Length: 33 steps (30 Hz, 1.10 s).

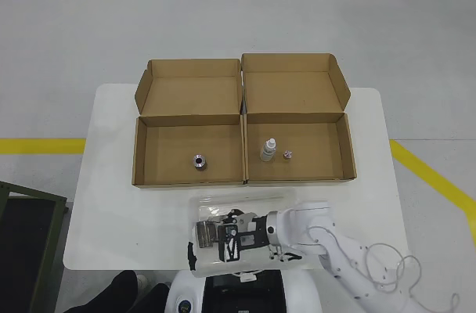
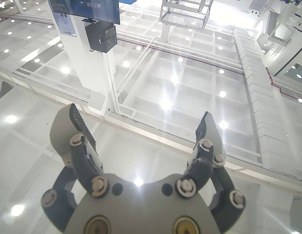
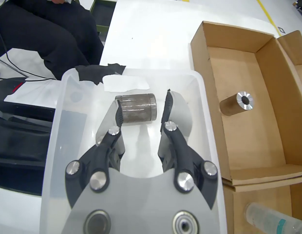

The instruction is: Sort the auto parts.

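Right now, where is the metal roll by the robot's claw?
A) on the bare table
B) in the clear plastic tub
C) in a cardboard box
B: the metal roll lies on its side inside the clear plastic tub, at the fingertips of the open right gripper.

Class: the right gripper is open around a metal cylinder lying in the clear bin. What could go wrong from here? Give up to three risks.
1. The metal cylinder lies on its side and looks smooth; if the right gripper closes off-centre, it may roll or slip from the fingers.
2. One finger sits fairly near the clear bin wall, so lifting could catch the bin.
3. Dropped carelessly, it could topple the upright cylinder in the cardboard box.
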Available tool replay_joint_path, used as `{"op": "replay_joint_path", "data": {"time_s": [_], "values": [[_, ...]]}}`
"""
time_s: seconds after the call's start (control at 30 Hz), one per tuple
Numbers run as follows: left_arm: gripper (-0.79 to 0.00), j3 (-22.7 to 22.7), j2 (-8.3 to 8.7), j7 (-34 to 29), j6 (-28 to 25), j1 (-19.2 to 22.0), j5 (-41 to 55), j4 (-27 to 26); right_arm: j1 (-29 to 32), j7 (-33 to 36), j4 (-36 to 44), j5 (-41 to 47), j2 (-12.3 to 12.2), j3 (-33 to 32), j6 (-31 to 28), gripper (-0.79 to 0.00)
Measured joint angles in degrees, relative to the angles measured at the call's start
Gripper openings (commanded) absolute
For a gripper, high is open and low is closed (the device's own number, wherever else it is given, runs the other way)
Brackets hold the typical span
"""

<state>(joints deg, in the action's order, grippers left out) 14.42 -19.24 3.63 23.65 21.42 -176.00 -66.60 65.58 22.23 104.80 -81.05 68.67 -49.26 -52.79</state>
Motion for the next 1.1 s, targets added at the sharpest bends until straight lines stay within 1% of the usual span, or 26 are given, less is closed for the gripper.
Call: {"op": "replay_joint_path", "data": {"time_s": [0.3, 0.63, 0.9, 0.97, 1.0, 1.07, 1.1], "values": [[0.0, 0.0, 0.0, 0.0, 0.0, 0.0, 0.0, 0.0, -1.2, -1.5, -3.1, -5.3, 0.3, 3.2, 1.8, 0.0], [0.0, 0.0, 0.0, 0.0, 0.0, 0.0, 0.0, 0.0, -1.2, -5.1, -6.0, -11.1, 0.9, 6.0, 8.1, 0.0], [0.0, 0.0, 0.0, 0.0, 0.0, 0.0, 0.0, 0.0, -0.3, -4.9, -6.6, -12.1, 1.3, 7.3, 11.6, 0.0], [0.0, 0.0, 0.0, 0.0, 0.0, 0.0, 0.0, 0.0, 0.1, -4.8, -6.6, -12.2, 1.4, 7.6, 12.7, -0.015], [0.0, 0.0, 0.0, 0.0, 0.0, 0.0, 0.0, 0.0, 0.2, -4.9, -6.6, -12.4, 1.4, 7.7, 13.3, -0.043], [0.0, 0.0, 0.0, 0.0, 0.0, 0.0, 0.0, 0.0, 0.6, -5.1, -6.6, -12.8, 1.5, 7.9, 14.8, -0.139], [0.0, 0.0, 0.0, 0.0, 0.0, 0.0, 0.0, 0.0, 0.8, -5.2, -6.6, -13.0, 1.6, 7.9, 15.5, -0.163]]}}
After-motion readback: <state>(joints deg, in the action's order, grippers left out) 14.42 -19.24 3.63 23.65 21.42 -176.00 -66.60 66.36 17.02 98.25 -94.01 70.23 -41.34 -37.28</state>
